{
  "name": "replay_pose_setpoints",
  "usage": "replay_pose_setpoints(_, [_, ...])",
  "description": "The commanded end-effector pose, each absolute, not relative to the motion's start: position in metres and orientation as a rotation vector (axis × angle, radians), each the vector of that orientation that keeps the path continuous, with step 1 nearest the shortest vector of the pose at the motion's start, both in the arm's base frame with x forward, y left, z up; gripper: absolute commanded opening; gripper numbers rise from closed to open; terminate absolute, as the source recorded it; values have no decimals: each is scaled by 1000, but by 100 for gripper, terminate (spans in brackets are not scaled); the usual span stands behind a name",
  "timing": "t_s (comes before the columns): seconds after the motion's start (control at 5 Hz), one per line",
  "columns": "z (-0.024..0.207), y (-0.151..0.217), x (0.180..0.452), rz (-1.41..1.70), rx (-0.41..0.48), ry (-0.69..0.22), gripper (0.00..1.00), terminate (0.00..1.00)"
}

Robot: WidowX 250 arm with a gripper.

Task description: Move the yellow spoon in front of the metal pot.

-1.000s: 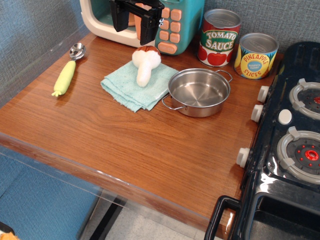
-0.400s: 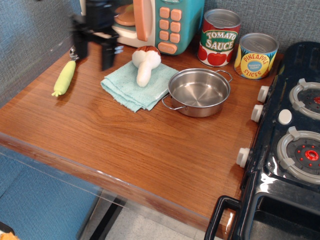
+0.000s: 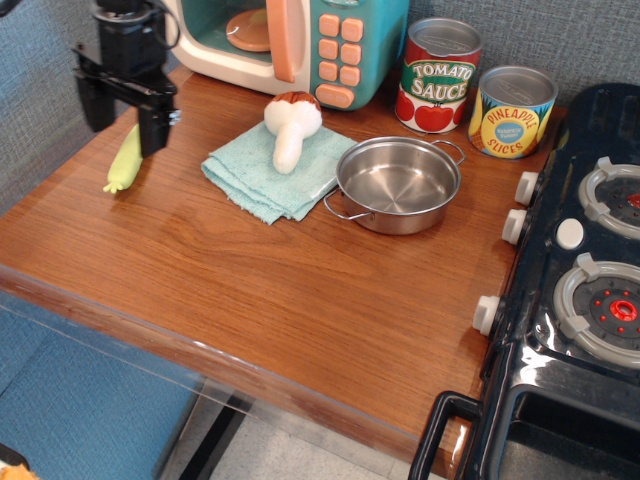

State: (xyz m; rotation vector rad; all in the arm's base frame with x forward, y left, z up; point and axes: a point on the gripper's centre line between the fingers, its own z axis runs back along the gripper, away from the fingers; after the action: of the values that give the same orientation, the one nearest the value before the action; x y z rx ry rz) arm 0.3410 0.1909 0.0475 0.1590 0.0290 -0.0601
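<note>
Pale yellow-green plastic toy spoon (image 3: 125, 160) lies far left on the wooden tabletop (image 3: 260, 280), long axis 12-to-6, directly under the spread black fingers (image 3: 153, 125); shiny steel pot (image 3: 398, 183) at 3 o'clock.

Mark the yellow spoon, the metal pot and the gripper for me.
yellow spoon (image 3: 123, 165): main camera view, on the visible lower handle.
metal pot (image 3: 398, 181): main camera view, on the inside bottom.
gripper (image 3: 124, 118): main camera view, midway between the open fingertips, above the spoon.

mushroom (image 3: 291, 128) on teal cloth (image 3: 275, 172)
</note>
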Motion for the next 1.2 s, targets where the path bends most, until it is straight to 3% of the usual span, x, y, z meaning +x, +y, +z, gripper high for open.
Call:
replay_pose_setpoints(0.0, [62,207,341,48,225,-29,100,0])
replay_pose_setpoints(0.6, [30,217,343,143,168,15,100,0])
replay_pose_setpoints(0.8, [36,216,344,137,184,0,0,0])
replay_pose_setpoints(1.0, [47,211,342,129,181,-16,0,0])
